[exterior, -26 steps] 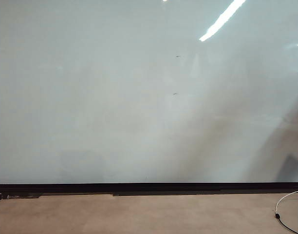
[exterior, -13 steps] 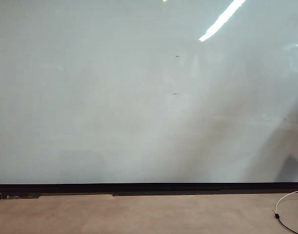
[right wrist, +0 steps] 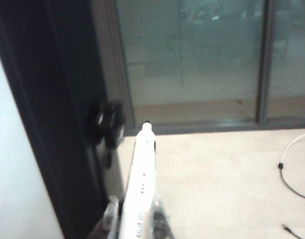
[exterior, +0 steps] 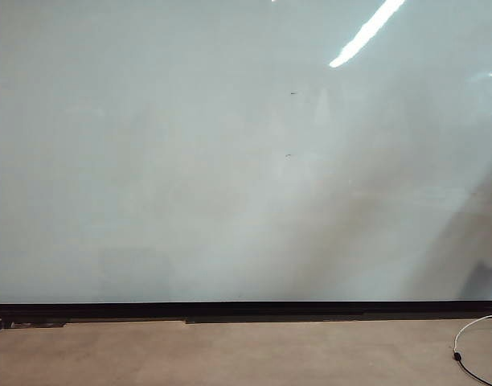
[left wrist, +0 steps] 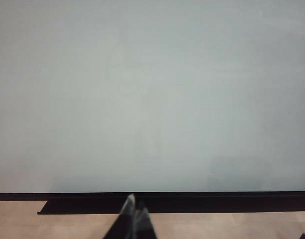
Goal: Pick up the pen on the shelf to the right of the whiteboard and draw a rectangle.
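Right gripper [right wrist: 135, 219] clamps the slim white pen [right wrist: 141, 184], seen only in its wrist view. Left gripper [left wrist: 132, 209] is closed, empty, facing the glossy whiteboard [left wrist: 152, 99].

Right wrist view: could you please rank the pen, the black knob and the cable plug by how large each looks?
1. pen, held in the shut right pincer, though nearest the camera.
2. black knob.
3. cable plug.

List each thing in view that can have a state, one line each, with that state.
whiteboard: upright, no rectangle drawn, only tiny dark specks.
pen: gripped, black tip pointing away from the wrist.
right gripper: beside the whiteboard's black frame, shut on the pen.
left gripper: facing the whiteboard, shut, empty.
cable: loose on the floor.
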